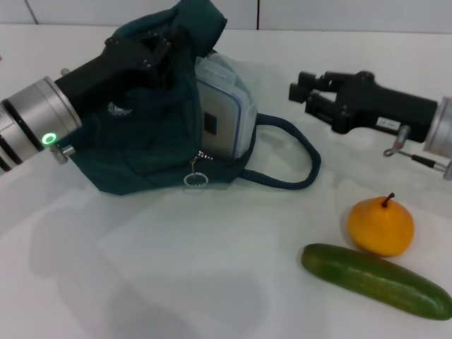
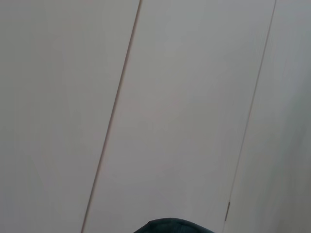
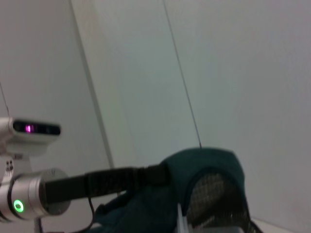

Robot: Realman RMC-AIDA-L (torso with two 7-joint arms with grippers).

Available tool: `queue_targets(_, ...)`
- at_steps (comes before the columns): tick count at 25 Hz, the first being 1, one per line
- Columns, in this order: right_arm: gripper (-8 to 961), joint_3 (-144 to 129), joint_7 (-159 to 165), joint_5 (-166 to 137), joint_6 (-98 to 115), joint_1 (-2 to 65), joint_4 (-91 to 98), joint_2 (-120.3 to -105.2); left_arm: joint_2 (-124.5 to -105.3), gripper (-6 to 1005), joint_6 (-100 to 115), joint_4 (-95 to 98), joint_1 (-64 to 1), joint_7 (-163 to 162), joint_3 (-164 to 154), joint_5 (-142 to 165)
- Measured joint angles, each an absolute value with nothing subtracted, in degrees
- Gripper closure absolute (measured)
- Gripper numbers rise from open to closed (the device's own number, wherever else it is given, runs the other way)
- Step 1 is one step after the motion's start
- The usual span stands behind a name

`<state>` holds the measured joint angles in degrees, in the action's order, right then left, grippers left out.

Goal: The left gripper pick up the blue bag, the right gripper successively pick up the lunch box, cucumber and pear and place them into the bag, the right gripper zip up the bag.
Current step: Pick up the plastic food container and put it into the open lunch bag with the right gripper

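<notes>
lunch box partly in, cucumber and pear to come

the left gripper, a black two-fingered claw on a silver wrist, has its jaws clamped on the top edge of the dark teal soft fabric bag and holds the mouth up, facing right. the bag sits on the white tabletop, far left. the clear rectangular plastic lunch box with the pale blue rim stands on edge inside that mouth, still sticking out, so the first item isn't done yet. the zipper's silver ring pull hangs at the near corner, zip open.

the right gripper, black claw on a banded wrist, hovers just right of the bag's mouth holding nothing, jaws pointing left toward the bag; whether they are apart or together, i cannot tell.

the round orange-yellow pear waits near right, stem up. the long dark green cucumber lies just in front of it, touching or nearly so, long axis running from left-far to right-near. both remain, then the zip.
</notes>
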<state>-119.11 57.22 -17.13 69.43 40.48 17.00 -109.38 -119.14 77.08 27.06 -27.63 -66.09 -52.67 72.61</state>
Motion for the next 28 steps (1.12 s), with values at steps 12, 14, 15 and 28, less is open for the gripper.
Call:
queue_targets(12,899,-119.08,57.0,-22.36,57.16,47.96,17.17,-114.71,-119.35,903,77.65,27.07,-27.99,-66.19,-53.05,73.01)
queue_targets(14,895,-119.17,56.88,-22.9,55.78,49.69,17.16,-115.25,-119.35,903,77.8,26.99,-28.2,-66.19,-53.11,73.06)
queue_targets(15,894,-119.19,56.86,-22.93,55.51,50.01,17.16,-115.33,-119.35,903,77.92,26.91,-28.33,-66.19,-53.18,73.11)
queue_targets(28,919,-115.74,54.59,-23.46,55.47,47.22,22.76,-115.19,-119.29,901,78.07,26.62,-29.04,-66.18,-53.7,73.22)
